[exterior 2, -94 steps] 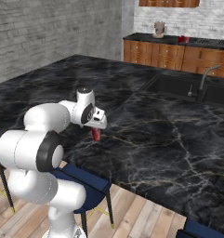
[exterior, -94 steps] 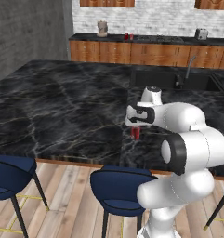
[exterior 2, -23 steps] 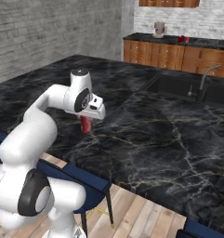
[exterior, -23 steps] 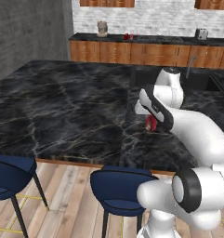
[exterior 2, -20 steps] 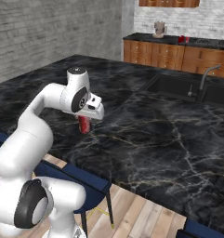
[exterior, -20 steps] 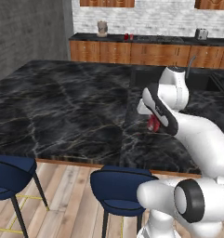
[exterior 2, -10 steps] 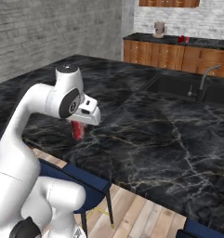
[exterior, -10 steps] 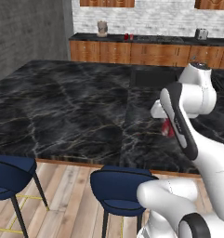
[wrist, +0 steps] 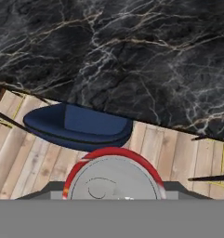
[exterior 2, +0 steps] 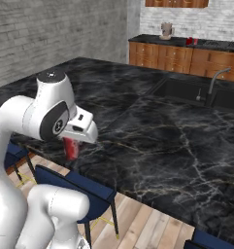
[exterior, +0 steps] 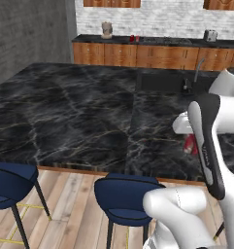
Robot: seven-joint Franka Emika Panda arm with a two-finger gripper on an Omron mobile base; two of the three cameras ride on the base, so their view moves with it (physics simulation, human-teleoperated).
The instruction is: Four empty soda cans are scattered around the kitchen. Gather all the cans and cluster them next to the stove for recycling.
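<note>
Jaws (exterior 2: 72,146) clamp red soda can (exterior 2: 71,148) — above counter (exterior 2: 152,131) edge.

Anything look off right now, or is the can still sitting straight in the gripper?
Nothing stands out. The soda can hangs upright in the gripper, above the island counter's front edge and a blue stool. No spill or dent shows.

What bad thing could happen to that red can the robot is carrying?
1. The can hangs from the gripper right at the counter edge; in the hand view a blue stool and wood floor lie below it. If the grip slips, it would likely fall there and roll away.
2. The arm is folded close to its own body, so a wide swing might knock the can against the counter edge.
</note>
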